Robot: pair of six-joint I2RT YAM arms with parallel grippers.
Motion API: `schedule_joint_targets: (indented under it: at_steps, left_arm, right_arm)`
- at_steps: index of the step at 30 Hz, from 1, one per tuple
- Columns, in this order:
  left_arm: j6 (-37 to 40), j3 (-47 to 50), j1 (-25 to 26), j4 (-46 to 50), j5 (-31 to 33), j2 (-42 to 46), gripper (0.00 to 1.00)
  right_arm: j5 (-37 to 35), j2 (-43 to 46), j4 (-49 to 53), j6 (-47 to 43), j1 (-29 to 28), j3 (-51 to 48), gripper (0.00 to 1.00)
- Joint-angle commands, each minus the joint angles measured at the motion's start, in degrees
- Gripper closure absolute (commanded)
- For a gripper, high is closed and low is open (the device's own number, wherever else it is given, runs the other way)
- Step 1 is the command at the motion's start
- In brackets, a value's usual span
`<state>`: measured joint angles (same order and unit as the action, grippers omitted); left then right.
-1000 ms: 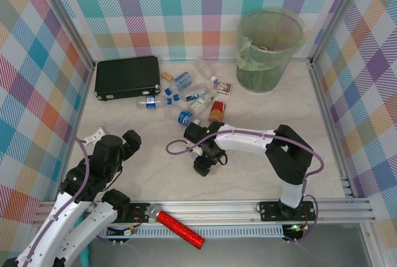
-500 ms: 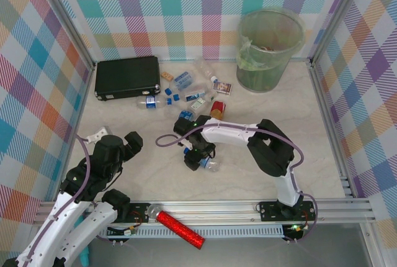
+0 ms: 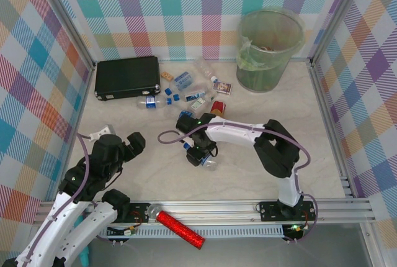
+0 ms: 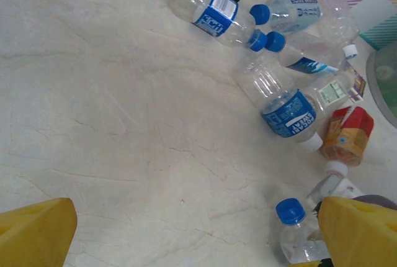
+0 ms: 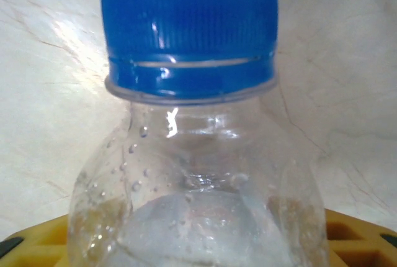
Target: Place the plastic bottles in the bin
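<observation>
1. A pale, marbled bench (image 3: 155,180) stands inside walls (image 3: 186,6) of bright plaid.
2. The bin (image 3: 270,62) stands upright at 1 o'clock on the bench, close to the back wall; something lies inside it, too unclear to name.
3. A flat black case (image 3: 127,76) lies at 11 o'clock.
4. Loose bottles (image 3: 184,81) lie on their sides in a cluster at 12 o'clock, between the case and the bin. Most are clear with blue labels and caps, and one at the cluster's near edge is red-orange (image 3: 217,108).
5. A small printed box (image 3: 223,87) lies at 3 o'clock of the cluster, near the bin's foot.
6. The right tool (image 3: 197,154) is low over the middle of the bench, at 6 o'clock of the cluster, and closing on one clear bottle (image 3: 209,164).
7. In the right wrist view that bottle's blue cap (image 5: 189,25) points to the top of the picture, with yellow pads (image 5: 37,242) at either side of its body.
8. That bottle is well apart from the bin, which lies at its 1 o'clock.
9. The left tool (image 3: 135,144) hangs at 8 o'clock above bare bench, its yellow fingers (image 4: 34,233) wide apart and holding nothing.
10. A red glittery cylinder (image 3: 180,229) lies at 6 o'clock, on the frame rail at the near edge.
</observation>
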<state>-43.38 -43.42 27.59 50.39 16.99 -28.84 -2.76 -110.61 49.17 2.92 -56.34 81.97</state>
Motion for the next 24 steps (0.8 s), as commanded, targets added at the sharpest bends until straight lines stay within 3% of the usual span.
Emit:
schedule_joint_targets:
  at_steps: [1,5,11,15,20,24]
  left_arm:
    - [2.07,-1.68,-0.44,-3.3,-3.9,-0.69,0.0]
    - [4.04,-0.71,-0.36,-10.85,-12.18,-1.23,0.0]
    - [5.91,-2.77,1.08,-14.85,-15.24,-5.73,0.0]
    - [6.28,-4.24,5.97,-16.51,-11.44,-10.86,0.0]
    - [7.92,-7.56,16.88,-19.42,-2.85,-18.89,0.0]
    - [9.24,-11.35,22.2,-20.38,1.31,-25.29,0.0]
  right_arm:
    - [0.12,7.94,-4.38,1.43,1.15,-1.97,0.45]
    - [0.74,15.16,-10.52,2.95,3.95,-5.13,0.48]
    - [2.5,23.16,-16.75,5.42,10.72,-6.69,0.49]
    - [1.08,27.73,-19.87,6.1,15.03,-7.3,0.5]
    - [0.16,32.93,-23.71,7.85,22.66,-7.97,0.51]
    - [-1.65,35.09,-27.38,8.26,27.7,-7.16,0.54]
